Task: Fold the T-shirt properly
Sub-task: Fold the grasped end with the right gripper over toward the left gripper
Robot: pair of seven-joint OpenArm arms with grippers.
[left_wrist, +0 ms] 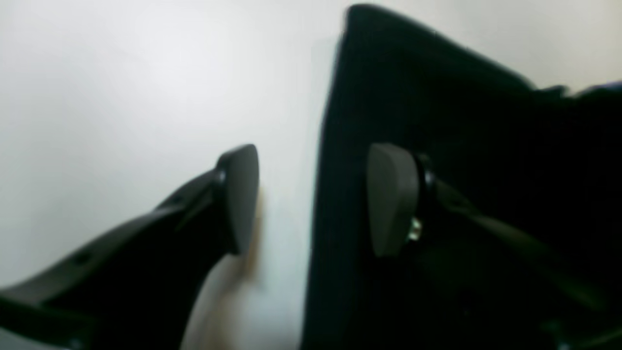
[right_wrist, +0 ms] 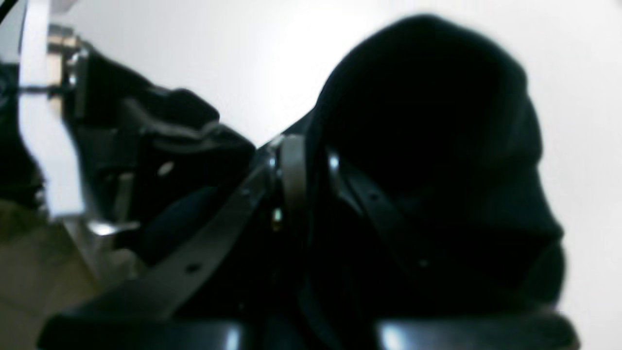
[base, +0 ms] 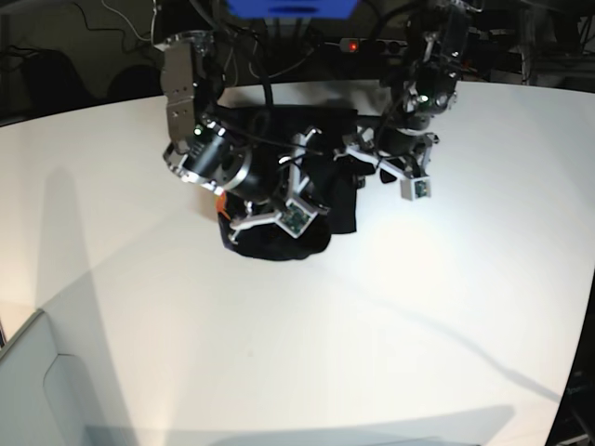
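Bunched and held at least partly up off the white counter [base: 446, 307] toward its far side, the T-shirt [base: 330, 200] sat as a dark heap between the two arms. A small orange patch showed at its left edge in the base view. The right pincer [right_wrist: 311, 165] was clamped on a bulging fold of the T-shirt [right_wrist: 427, 121], its jaws pressed nearly together with black cloth pinched between them and mounded up beyond the tips. The left pincer [left_wrist: 311, 199] stood about half open and held nothing; one fingertip [left_wrist: 240, 194] was over bare counter [left_wrist: 121, 97] and the other sat in front of the T-shirt [left_wrist: 413, 87], whose straight black edge ran between them. Whether that fingertip touched the cloth could not be told through the blur.
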